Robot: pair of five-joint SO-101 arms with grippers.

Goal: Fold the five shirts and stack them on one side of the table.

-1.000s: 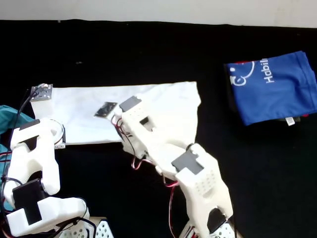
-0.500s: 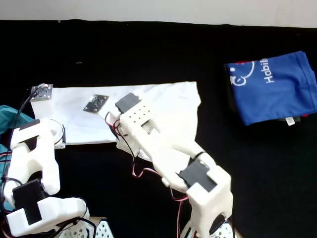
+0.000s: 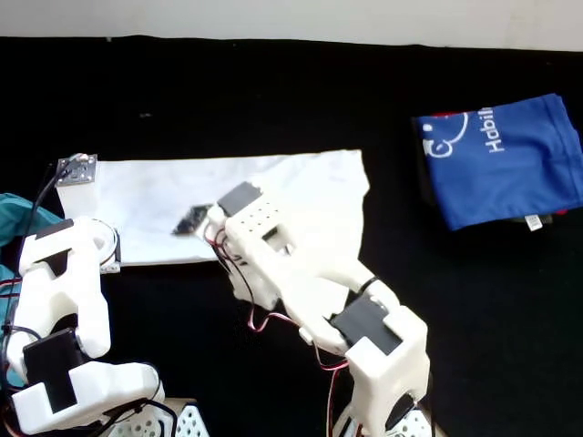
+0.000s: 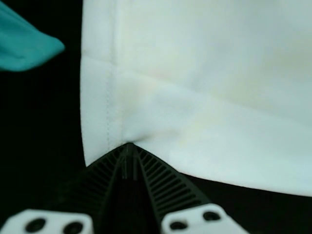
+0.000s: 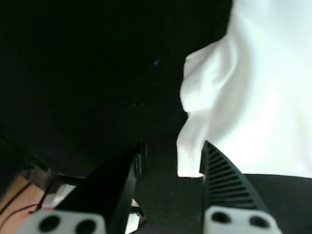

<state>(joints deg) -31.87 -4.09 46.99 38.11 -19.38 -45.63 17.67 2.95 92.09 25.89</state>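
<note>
worktop [image 3: 273, 100]: black, matte, spanning nearly the whole high view
pale strip [image 3: 291, 18]: runs along beyond the worktop's far edge

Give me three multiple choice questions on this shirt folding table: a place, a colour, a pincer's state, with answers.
1. Where is the blue shirt?
A. Folded at the right side of the table.
B. Hanging off the front edge.
C. Held in the air.
2. The garment beside the left end of the white shirt is:
A. Red.
B. Teal.
C. Yellow.
3. The right pincer is:
A. Shut on the blue shirt.
B. Shut on nothing.
C. Open around a white fold.
Answers: 1 A, the high view shows it folded there. 2 B, teal cloth shows there. 3 C, its fingers stand apart with cloth between.
</note>
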